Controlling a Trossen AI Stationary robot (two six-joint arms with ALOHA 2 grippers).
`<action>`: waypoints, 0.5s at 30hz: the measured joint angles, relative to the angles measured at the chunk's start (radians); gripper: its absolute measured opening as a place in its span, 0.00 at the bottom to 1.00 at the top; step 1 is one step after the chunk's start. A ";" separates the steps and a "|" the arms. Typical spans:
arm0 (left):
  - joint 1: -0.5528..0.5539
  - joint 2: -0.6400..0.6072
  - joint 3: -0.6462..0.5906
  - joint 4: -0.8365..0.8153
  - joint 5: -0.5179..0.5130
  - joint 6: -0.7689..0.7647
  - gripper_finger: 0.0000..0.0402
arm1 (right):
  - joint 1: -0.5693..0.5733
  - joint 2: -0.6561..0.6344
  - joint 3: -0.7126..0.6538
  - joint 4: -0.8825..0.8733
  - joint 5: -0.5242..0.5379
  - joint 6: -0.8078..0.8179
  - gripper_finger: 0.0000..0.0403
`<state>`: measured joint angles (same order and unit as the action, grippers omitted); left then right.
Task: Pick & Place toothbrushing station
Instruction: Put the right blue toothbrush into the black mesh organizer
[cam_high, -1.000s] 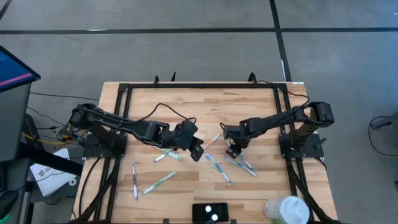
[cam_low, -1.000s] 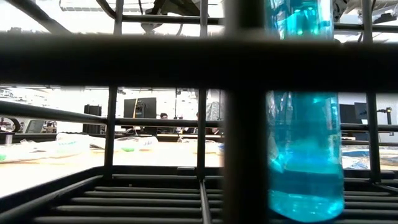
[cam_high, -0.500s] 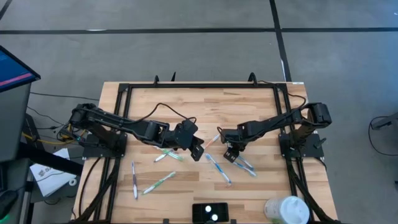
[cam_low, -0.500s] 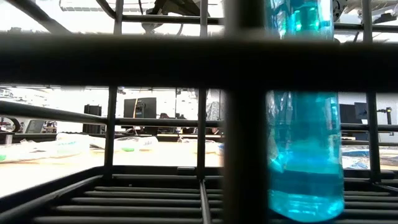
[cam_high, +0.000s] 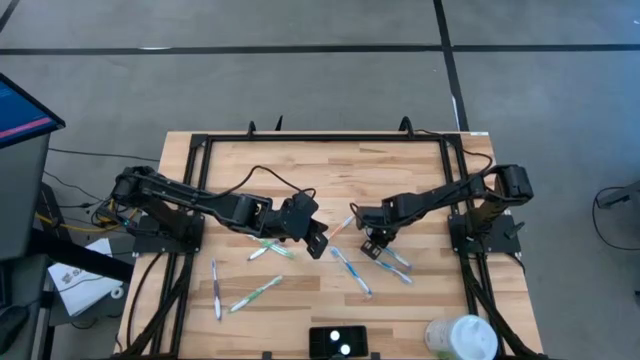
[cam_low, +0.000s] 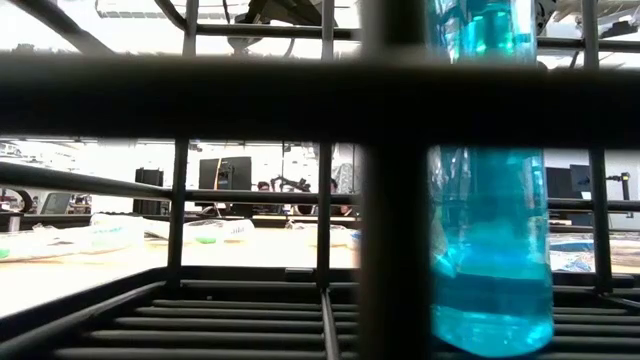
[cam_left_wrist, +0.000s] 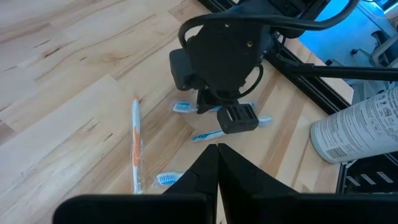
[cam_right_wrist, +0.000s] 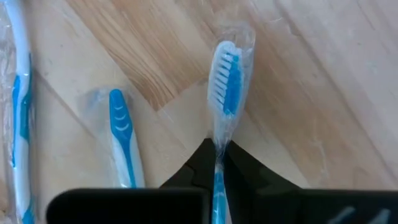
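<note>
My right gripper (cam_high: 375, 244) points down at the table's middle right, shut on a blue-and-white toothbrush (cam_right_wrist: 226, 78) in a clear wrapper. More wrapped toothbrushes lie around it: a blue one (cam_right_wrist: 121, 134) beside it, another (cam_high: 350, 270) nearer the front, and an orange one (cam_left_wrist: 135, 143). The toothbrushing station (cam_high: 338, 342), a small black box, stands at the near edge. My left gripper (cam_high: 318, 243) hangs shut and empty above the table's middle. My right gripper pinches the toothbrush's neck (cam_right_wrist: 219, 138), just behind the bristle head, between its two fingertips. The fingers come from above, pointing down, one on each side of the brush. The head lies flat on the wood, bristles sideways, inside the wrapper.
A white round container (cam_high: 462, 338) lies at the near right corner. Green-and-white toothbrushes (cam_high: 255, 292) lie at the near left. A black frame (cam_high: 325, 140) runs around the table. In the low view, black bars and a blue bottle (cam_low: 490, 240) block most of the sight.
My right gripper has shut its fingers on the toothbrush while staying nearly in place over it. The toothbrush still lies on the table.
</note>
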<state>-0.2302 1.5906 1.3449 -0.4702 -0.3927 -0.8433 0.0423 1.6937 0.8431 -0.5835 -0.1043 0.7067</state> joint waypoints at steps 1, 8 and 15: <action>0.000 0.000 0.000 0.000 0.000 0.000 0.00 | 0.001 -0.008 0.004 -0.003 0.002 0.000 0.03; 0.000 0.000 0.000 -0.001 -0.001 0.001 0.00 | 0.001 -0.159 0.037 -0.003 0.033 0.015 0.01; 0.000 0.000 0.000 -0.001 -0.011 0.009 0.00 | 0.034 -0.337 0.072 0.041 0.102 0.022 0.01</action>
<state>-0.2302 1.5906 1.3449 -0.4717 -0.4041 -0.8343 0.0761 1.3565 0.9152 -0.5421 -0.0025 0.7292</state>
